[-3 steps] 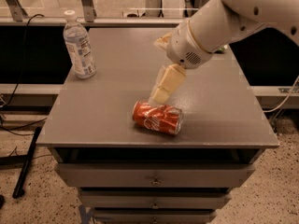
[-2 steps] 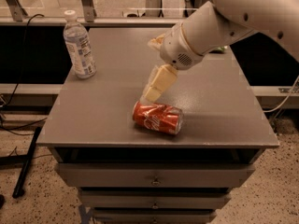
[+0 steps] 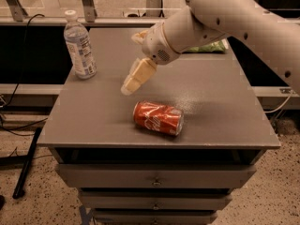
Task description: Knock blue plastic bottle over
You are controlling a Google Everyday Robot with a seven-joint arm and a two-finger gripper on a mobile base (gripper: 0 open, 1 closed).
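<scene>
The blue plastic bottle point(image 3: 79, 46) stands upright near the table's far left corner, clear with a white cap and a blue-and-white label. My gripper point(image 3: 130, 87) hangs over the middle of the table, to the right of the bottle and clearly apart from it, just above and left of the red can. It holds nothing.
A crushed red soda can point(image 3: 158, 117) lies on its side near the front middle of the grey table point(image 3: 220, 102). A green bag point(image 3: 208, 47) lies at the far right behind my arm. Drawers sit below the front edge. Cables hang at the left.
My arm and gripper have moved left toward the bottle. The bottle and the can have not moved.
</scene>
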